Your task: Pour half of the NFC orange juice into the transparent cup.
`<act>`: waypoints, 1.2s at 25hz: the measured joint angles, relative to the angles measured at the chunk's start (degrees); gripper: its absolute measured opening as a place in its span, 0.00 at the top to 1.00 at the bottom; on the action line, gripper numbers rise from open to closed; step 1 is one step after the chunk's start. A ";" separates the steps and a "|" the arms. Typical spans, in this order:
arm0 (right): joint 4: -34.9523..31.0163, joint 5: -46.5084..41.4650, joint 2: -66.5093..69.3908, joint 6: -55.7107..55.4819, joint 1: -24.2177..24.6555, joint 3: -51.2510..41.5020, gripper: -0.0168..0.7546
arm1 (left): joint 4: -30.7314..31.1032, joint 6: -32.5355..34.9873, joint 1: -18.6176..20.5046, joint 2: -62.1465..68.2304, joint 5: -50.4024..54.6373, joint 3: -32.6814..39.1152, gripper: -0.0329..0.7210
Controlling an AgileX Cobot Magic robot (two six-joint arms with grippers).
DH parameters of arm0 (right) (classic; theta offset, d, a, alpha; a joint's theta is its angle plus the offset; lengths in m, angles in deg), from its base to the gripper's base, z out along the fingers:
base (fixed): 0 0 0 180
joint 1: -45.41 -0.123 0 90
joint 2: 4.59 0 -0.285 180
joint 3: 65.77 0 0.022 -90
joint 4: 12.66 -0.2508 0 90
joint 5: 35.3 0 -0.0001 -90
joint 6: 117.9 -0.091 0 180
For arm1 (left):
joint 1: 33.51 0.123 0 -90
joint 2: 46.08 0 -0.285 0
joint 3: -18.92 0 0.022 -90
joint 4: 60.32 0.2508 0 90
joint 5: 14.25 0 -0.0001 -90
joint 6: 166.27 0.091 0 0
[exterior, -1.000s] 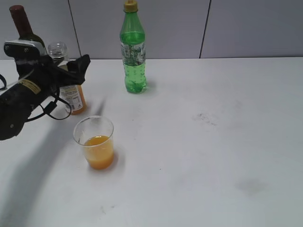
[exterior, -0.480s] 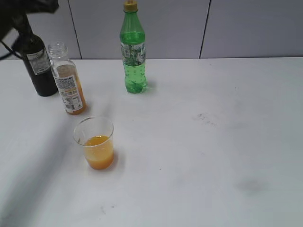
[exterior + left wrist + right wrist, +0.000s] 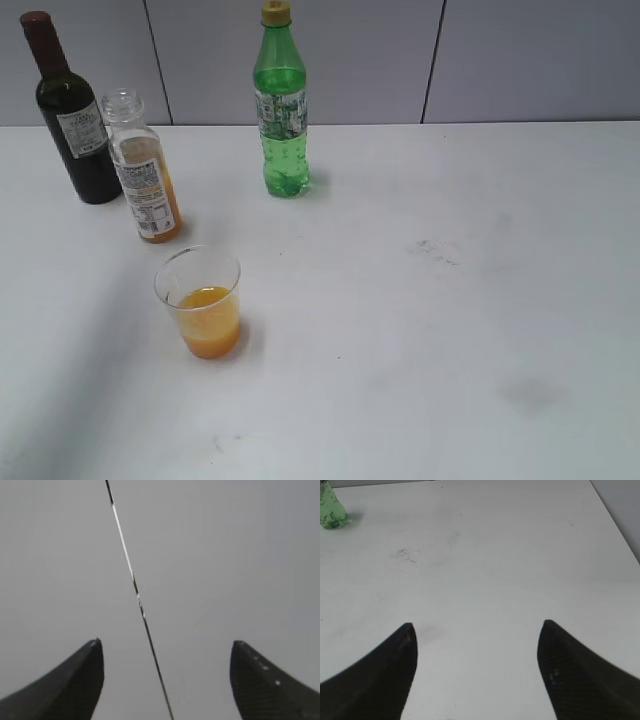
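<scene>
Facing wall, left gripper spread, empty

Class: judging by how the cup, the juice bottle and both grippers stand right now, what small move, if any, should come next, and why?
Probably none beyond holding both arms clear. The transparent cup holds orange juice, the NFC orange juice stands upright with a lowered level, and the left gripper and right gripper are open and empty.
</scene>
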 joint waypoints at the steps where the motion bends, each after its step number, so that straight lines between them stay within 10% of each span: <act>1: 0.00 0.00 0.00 0.00 0.00 0.00 0.24 | -0.07 0.10 0.38 0.00 7.43 -3.53 0.16; 9: 0.00 0.00 0.00 0.00 0.00 0.00 0.24 | -0.43 -0.80 6.90 4.15 55.50 -28.29 0.17; 15: -0.05 0.00 0.00 0.00 0.00 0.00 0.24 | -2.03 -2.76 8.80 5.89 80.35 -33.23 0.17; 30: -0.17 0.00 0.00 -0.05 0.00 0.00 0.24 | -2.06 -5.73 8.80 -15.92 82.61 -1.13 0.17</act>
